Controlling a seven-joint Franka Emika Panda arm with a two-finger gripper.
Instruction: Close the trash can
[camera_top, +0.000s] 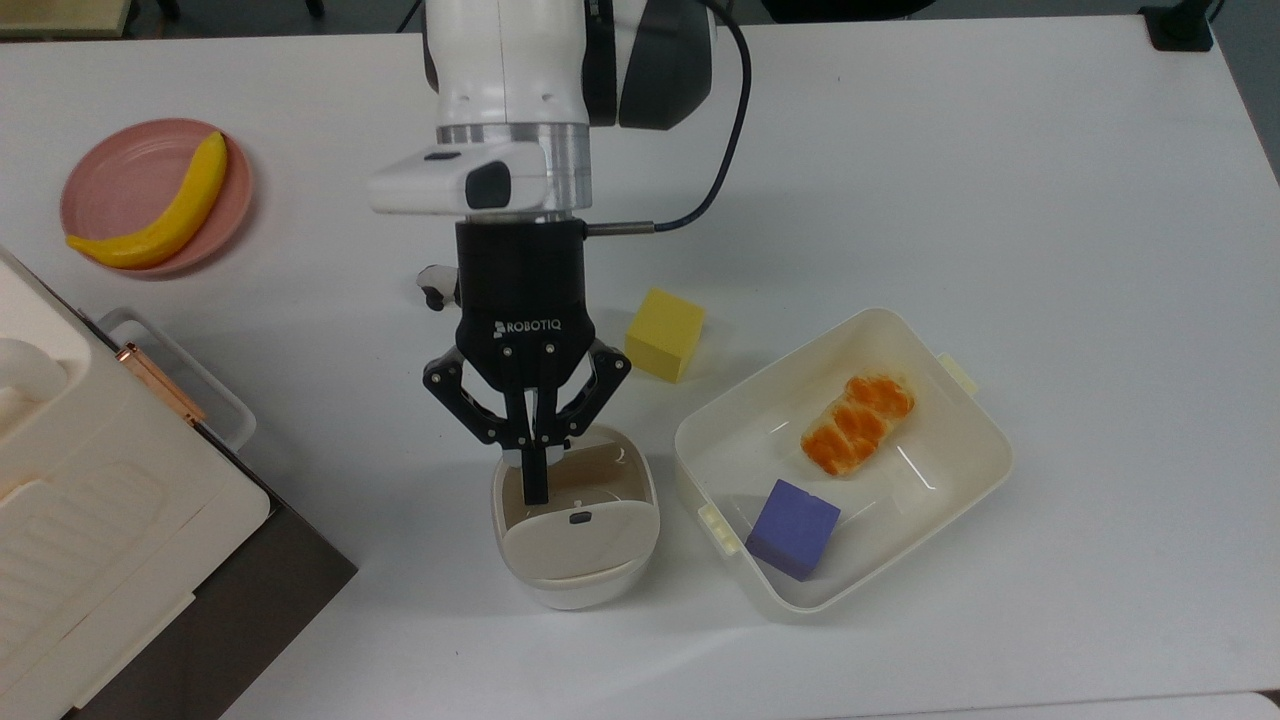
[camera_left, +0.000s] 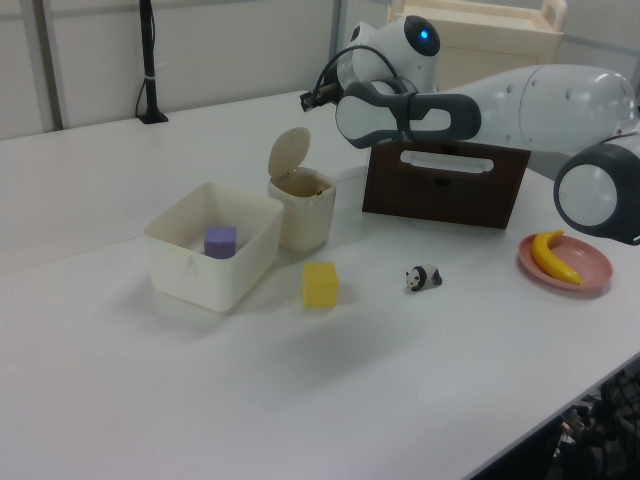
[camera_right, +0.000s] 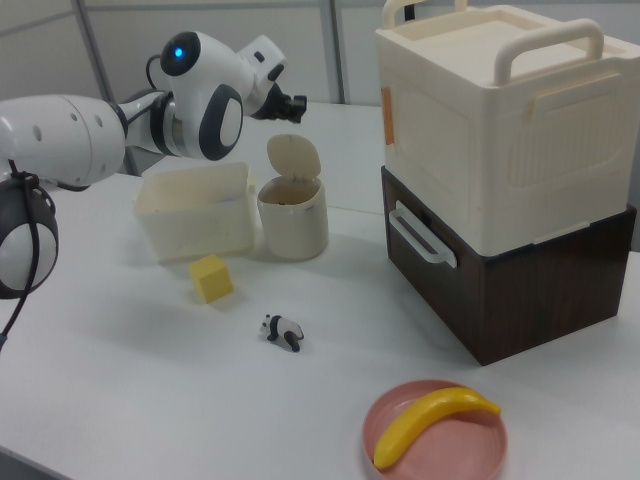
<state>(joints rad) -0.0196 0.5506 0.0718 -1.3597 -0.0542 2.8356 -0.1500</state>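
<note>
Trash can (camera_top: 575, 560) lid up (panda figure (camera_top: 436, 288) half-hidden), hand (camera_top: 533, 478) above

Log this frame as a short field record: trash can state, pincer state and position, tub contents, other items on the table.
trash can: lid up, standing open
pincer: shut, holding nothing, above the can's open mouth, clear of the lid in the left view
tub: purple cube and orange pastry inside
plate: pink, carries banana
loose on table: yellow cube, panda figure
task status: not closed yet
</note>
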